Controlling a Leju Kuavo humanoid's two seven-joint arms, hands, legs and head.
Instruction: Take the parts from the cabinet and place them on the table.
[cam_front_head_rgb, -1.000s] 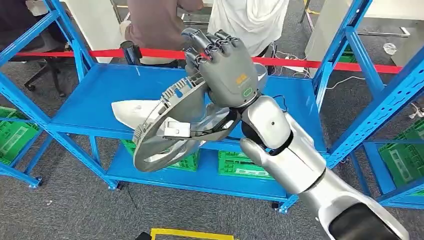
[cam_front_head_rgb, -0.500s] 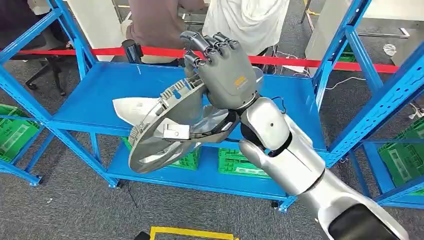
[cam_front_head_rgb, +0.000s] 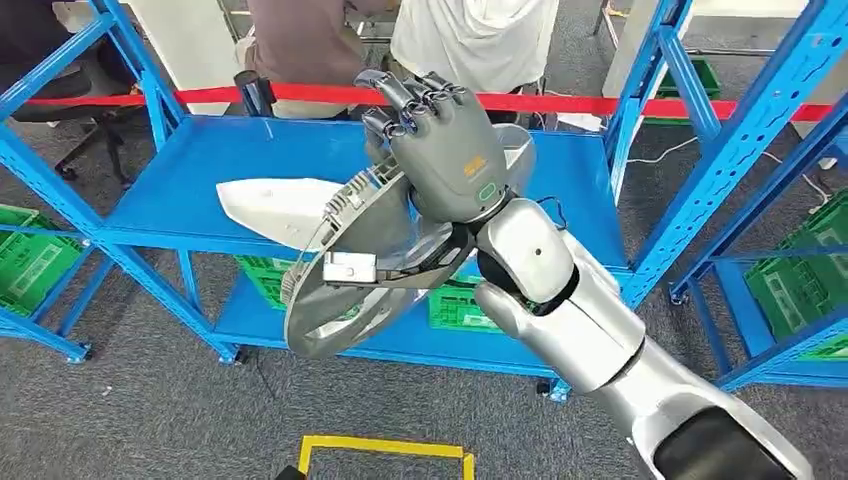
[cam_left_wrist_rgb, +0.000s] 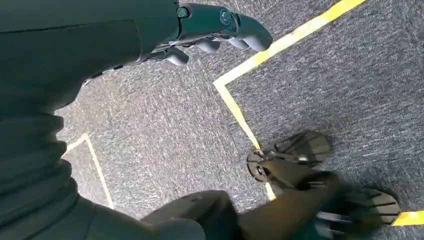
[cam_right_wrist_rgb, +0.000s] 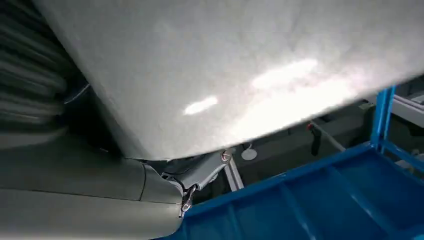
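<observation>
My right hand (cam_front_head_rgb: 445, 150) grips a large grey curved metal part (cam_front_head_rgb: 350, 270) with a ribbed rim, held tilted in the air in front of the blue cabinet (cam_front_head_rgb: 200, 170). The same part (cam_right_wrist_rgb: 225, 65) looms as a pale grey surface in the right wrist view. A white flat part (cam_front_head_rgb: 265, 205) lies on the cabinet's upper shelf, behind and left of the held part. My left hand (cam_left_wrist_rgb: 215, 27) hangs above the grey carpet, its fingers loosely curled with nothing in them.
Green crates (cam_front_head_rgb: 460, 305) sit on the cabinet's lower shelf. More blue racks (cam_front_head_rgb: 740, 150) with a green crate (cam_front_head_rgb: 800, 280) stand at the right. A red barrier tape (cam_front_head_rgb: 600, 103) and two people (cam_front_head_rgb: 470, 40) are behind the cabinet. Yellow floor tape (cam_front_head_rgb: 380, 450) marks the carpet.
The whole view has shifted a little, so the camera has moved. My right hand keeps hold of the grey part, which now hangs slightly more to the right and lower.
</observation>
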